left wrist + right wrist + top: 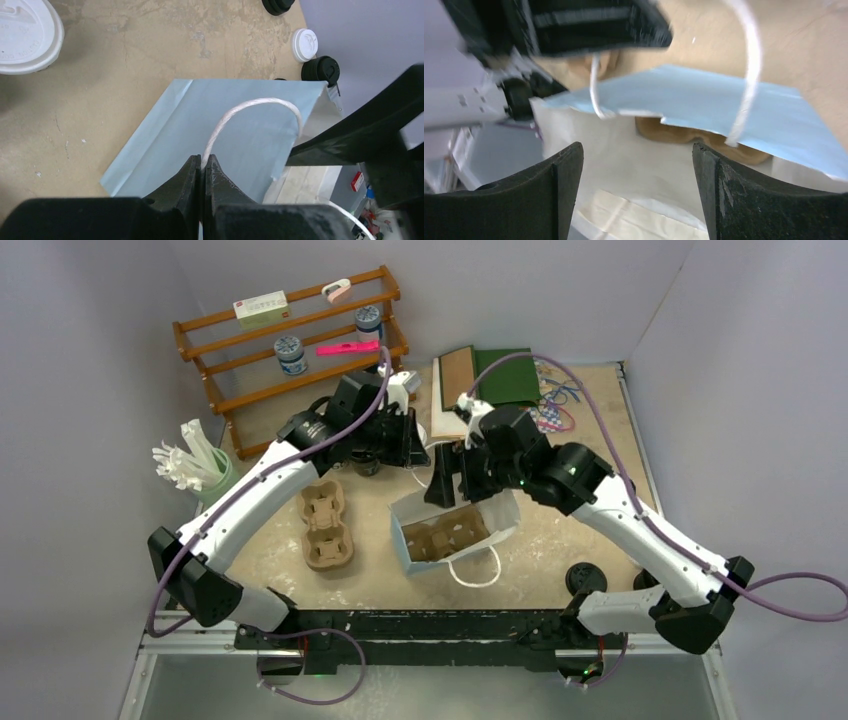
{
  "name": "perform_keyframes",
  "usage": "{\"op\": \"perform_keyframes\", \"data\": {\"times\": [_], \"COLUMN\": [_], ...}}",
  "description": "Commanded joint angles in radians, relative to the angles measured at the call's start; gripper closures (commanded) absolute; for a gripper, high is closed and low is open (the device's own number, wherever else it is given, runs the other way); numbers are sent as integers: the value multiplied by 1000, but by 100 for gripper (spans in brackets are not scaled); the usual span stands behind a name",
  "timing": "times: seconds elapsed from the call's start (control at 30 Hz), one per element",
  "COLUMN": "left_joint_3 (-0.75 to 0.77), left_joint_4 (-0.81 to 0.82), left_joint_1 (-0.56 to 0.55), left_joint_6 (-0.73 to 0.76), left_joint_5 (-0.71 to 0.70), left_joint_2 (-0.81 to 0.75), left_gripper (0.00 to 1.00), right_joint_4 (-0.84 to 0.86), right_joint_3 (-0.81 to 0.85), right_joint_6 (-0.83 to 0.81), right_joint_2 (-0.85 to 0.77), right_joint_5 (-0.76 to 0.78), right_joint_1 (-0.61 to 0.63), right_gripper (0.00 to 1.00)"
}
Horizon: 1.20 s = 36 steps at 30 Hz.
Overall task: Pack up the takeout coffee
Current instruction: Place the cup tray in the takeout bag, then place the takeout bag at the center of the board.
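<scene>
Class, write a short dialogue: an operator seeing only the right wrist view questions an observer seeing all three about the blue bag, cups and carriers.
Operator: My right gripper hangs open over the blue bag. What is the left gripper doing?
Observer: It is shut on the bag's white handle.
Operator: Any lidded cup outside the bag?
Observer: A white-lidded cup stands on the table.
Operator: I see one carrier in the bag. Another?
Observer: Yes, a second carrier lies on the table left of the bag.
</scene>
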Motion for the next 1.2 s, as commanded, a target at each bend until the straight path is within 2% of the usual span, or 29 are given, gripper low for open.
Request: {"op": "perform_keyframes", "data": {"times": [0.0, 0.27, 0.37, 0.43, 0.6, 0.8, 0.9, 1.0, 1.03, 1.07, 1.17], "left_joint_3": [-32, -24, -17, -14, 4, 28, 32, 51, 60, 64, 51], "left_joint_4": [54, 37, 22, 18, 15, -4, -6, -14, -14, -6, 42], "left_joint_1": [8, 8, 7, 8, 7, 7, 8, 7, 7, 8, 7], "left_joint_6": [-31, -26, -25, -23, -21, -13, -17, -15, -15, -13, -12], "left_joint_5": [-30, -51, -56, -55, -39, -24, -10, 11, 22, 38, 105], "left_joint_2": [-94, -75, -71, -70, -59, -49, -52, -63, -72, -85, -137], "left_gripper": [100, 100, 100, 100, 100, 100, 100, 100, 100, 100, 100], "right_joint_4": [-212, -413, -515, -562, -550, -474, -444, -410, -385, -365, -270], "right_joint_3": [223, 260, 249, 222, 66, -21, -22, 24, 39, 50, 51], "right_joint_6": [87, 301, 389, 449, 593, 616, 605, 573, 546, 517, 403], "right_joint_2": [40, -38, -71, -101, -187, -203, -186, -175, -177, -180, -217], "right_joint_5": [222, 492, 577, 583, 504, 441, 440, 456, 460, 462, 457], "right_joint_1": [1, 0, 1, 0, 1, 1, 0, 1, 0, 1, 1], "right_gripper": [18, 31, 31, 30, 33, 44, 59, 84, 95, 100, 100]}}
